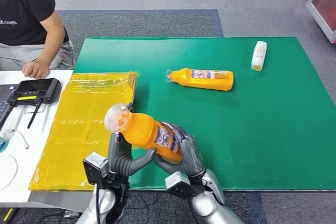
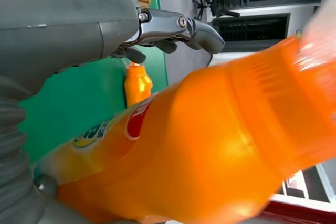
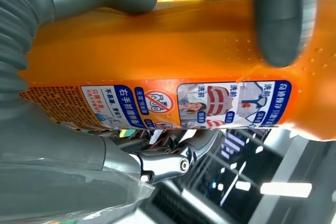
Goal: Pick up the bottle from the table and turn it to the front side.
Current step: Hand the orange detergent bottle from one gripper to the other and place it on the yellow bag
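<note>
At the lower centre, we grip the orange plastic bottle [image 1: 148,132] with our left hand [image 1: 123,157] and right hand [image 1: 185,157], both clamped on it, above the green tabletop [image 1: 257,129].

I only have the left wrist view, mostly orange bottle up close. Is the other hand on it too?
Observer: Yes. In the head view the right hand grips the held bottle at its labelled lower body, while the left hand supports it nearer the neck.
Operator: Which side of the label faces the right wrist camera?
Observer: A blue-bordered panel of small pictures and a crossed-out warning sign.
Operator: Anything else on the table?
Observer: A second orange bottle lies on the green mat, and a small white bottle lies near the far right corner.
</note>
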